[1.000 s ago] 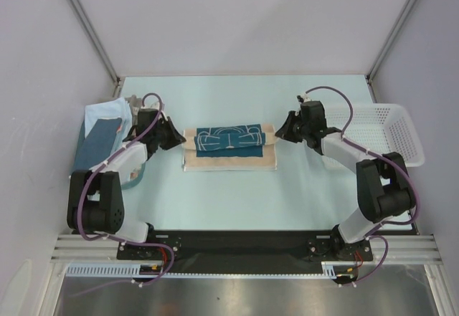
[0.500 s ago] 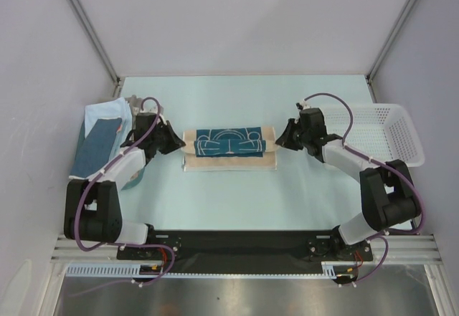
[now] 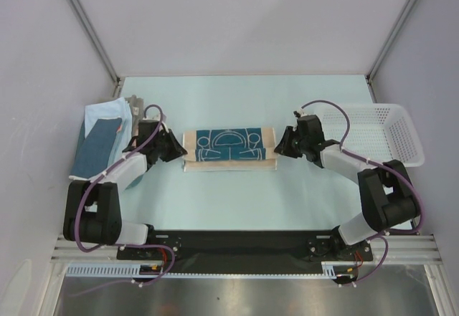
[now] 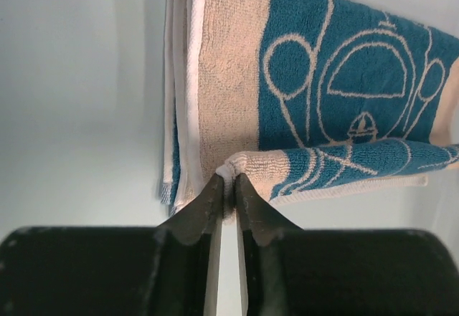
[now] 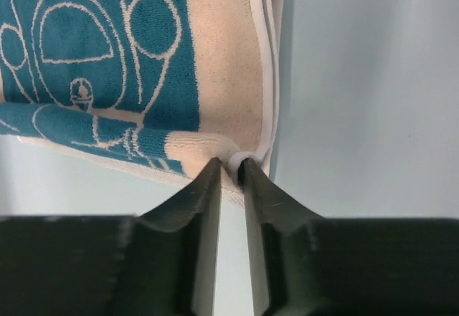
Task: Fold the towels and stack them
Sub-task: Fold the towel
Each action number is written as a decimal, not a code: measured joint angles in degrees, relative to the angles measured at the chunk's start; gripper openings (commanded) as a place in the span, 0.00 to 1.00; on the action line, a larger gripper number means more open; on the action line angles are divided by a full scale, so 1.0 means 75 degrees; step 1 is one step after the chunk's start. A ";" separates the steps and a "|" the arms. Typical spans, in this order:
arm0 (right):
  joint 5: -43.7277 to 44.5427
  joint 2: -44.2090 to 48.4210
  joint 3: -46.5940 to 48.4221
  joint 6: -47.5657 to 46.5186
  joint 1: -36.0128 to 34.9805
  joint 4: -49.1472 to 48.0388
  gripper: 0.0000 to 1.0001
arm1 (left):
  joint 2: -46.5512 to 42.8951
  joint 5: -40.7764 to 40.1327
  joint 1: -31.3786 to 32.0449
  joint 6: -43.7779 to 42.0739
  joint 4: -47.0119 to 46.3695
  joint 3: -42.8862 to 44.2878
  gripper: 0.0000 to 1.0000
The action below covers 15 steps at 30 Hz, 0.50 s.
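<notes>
The dark teal towel (image 3: 228, 145) with white line drawing and tan ends lies mid-table, folded lengthwise. My left gripper (image 3: 176, 149) is just opening at the towel's left near corner; the left wrist view shows the tan hem (image 4: 233, 167) between the barely open jaws. My right gripper (image 3: 281, 145) is just opening at the right near corner, its tan hem (image 5: 235, 160) still between the jaws in the right wrist view. Both have the top layer's near edge low over the lower layer. A pile of other towels, a light blue one (image 3: 100, 114) and a darker blue one (image 3: 97, 147), lies at the far left.
A white plastic mesh basket (image 3: 380, 133) stands at the right edge of the table, behind my right arm. The towel pile at the left lies beside my left arm. Grey walls close the table on three sides.
Both grippers have drawn the towel's top layer a little toward me. More of the white drawing shows.
</notes>
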<state>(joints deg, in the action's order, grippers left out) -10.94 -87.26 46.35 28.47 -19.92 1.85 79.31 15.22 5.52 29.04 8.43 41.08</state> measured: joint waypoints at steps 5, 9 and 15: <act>0.0000 0.0242 -0.0108 -0.0017 -0.0044 0.0105 0.39 | -0.0239 -0.0026 0.0029 0.0003 0.0050 -0.0181 0.28; 0.0070 0.0597 -0.0108 -0.0064 -0.0073 0.0280 0.41 | -0.0554 -0.0143 0.0035 -0.0023 0.0271 -0.0178 0.30; 0.0385 0.0691 -0.0012 -0.0184 -0.0082 0.0667 0.42 | -0.1055 -0.0399 0.0041 -0.0146 0.0822 0.0070 0.31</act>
<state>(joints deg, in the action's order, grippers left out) -8.05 -82.08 46.26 27.09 -20.53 6.85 71.40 12.23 5.82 27.94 14.59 41.60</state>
